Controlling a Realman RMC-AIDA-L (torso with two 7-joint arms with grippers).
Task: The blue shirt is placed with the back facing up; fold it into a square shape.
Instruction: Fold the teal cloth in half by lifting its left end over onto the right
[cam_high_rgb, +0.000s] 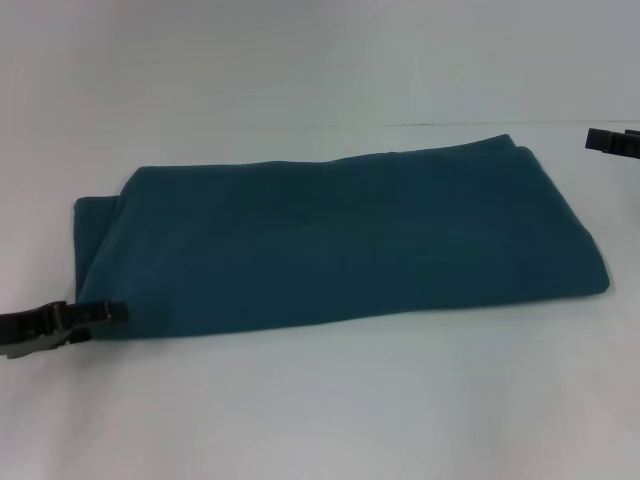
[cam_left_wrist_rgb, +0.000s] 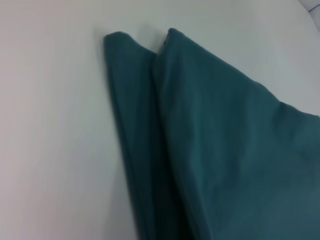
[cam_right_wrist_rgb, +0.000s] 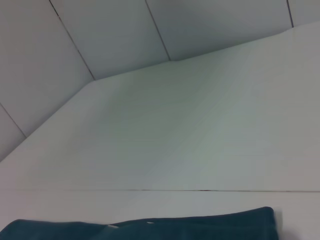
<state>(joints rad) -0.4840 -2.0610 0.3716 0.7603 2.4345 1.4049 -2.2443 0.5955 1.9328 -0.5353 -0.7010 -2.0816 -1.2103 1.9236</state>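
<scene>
— While the blue shirt (cam_high_rgb: 345, 240) is lying folded on the white table (cam_high_rgb: 320, 410), where are we keeping our left gripper (cam_high_rgb: 100, 315)?

— At its near left corner, seemingly pinching the edge. We cannot tell the fingers of the right gripper (cam_high_rgb: 612, 141), parked far right.

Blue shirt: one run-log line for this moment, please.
blue shirt: folded, flat on table | left gripper: at near-left corner | right gripper: far right, clear

Right claw (cam_high_rgb: 612, 141) cut off by edge; left claw (cam_high_rgb: 60, 325) partly cropped.
</scene>
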